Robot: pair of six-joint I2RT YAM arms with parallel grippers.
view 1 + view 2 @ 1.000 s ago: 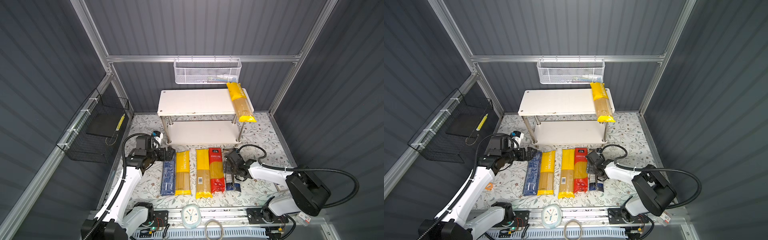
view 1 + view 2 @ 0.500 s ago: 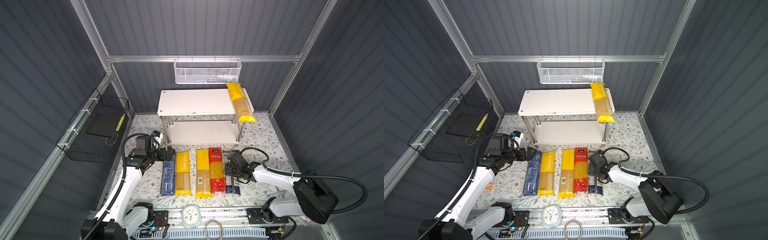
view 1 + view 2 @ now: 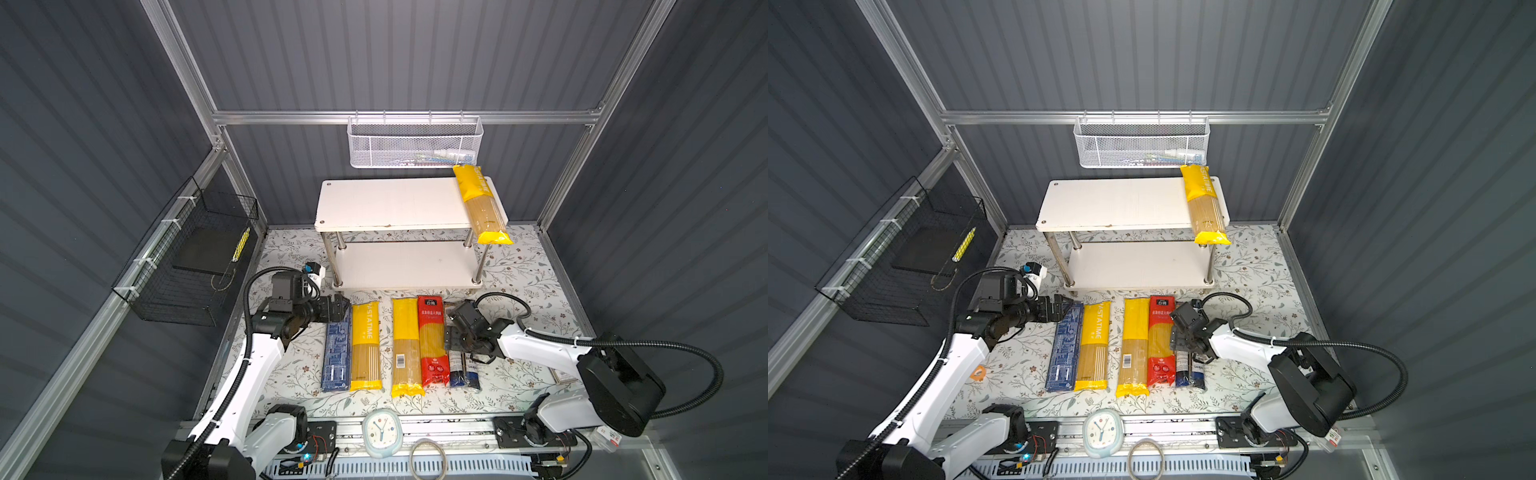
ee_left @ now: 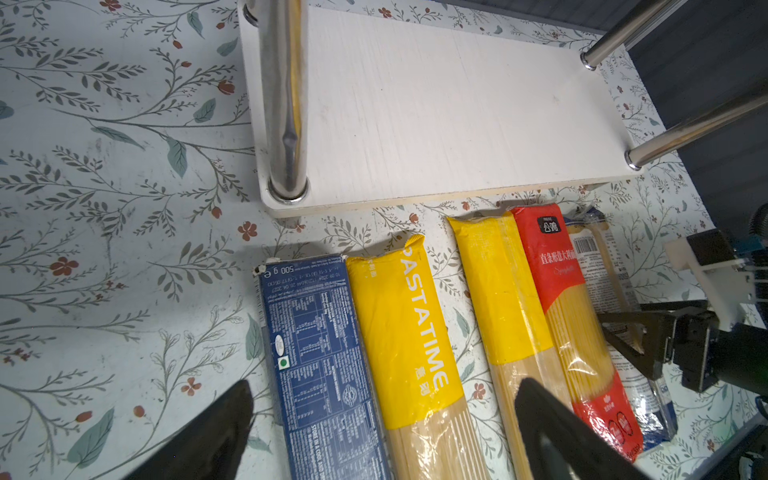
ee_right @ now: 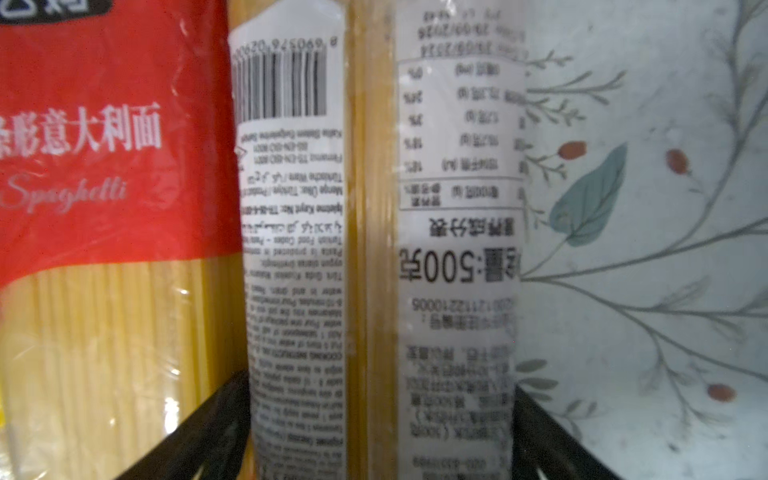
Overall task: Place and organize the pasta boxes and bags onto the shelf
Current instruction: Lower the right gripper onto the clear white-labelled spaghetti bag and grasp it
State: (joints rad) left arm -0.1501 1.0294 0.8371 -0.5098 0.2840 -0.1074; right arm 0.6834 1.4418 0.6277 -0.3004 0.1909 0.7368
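The white shelf [image 3: 395, 203] [image 3: 1121, 203] holds one yellow bag [image 3: 482, 203] at the right end of its top board. On the mat in front lie a dark-blue pasta box [image 3: 336, 353] [image 4: 316, 353], a yellow PASTATIME bag [image 3: 365, 345] [image 4: 407, 324], a plain yellow bag [image 3: 405, 345], a red bag [image 3: 432, 340] [image 5: 104, 145] and a clear bag [image 3: 465, 372] [image 5: 374, 208]. My left gripper [image 3: 338, 307] [image 4: 386, 432] hovers open over the far ends of the box and PASTATIME bag. My right gripper [image 3: 457, 347] [image 5: 378, 436] is open, one finger on each side of the clear bag.
A white mesh basket [image 3: 415, 145] hangs on the back rail above the shelf. A black wire basket [image 3: 187, 257] is fixed to the left wall. A small clock [image 3: 381, 428] and a cable ring [image 3: 428, 457] sit at the front edge.
The right arm has barely moved and its gripper stayed over the clear bag. The clear bag has slid a little toward the front; the left arm and all other packs are where they were.
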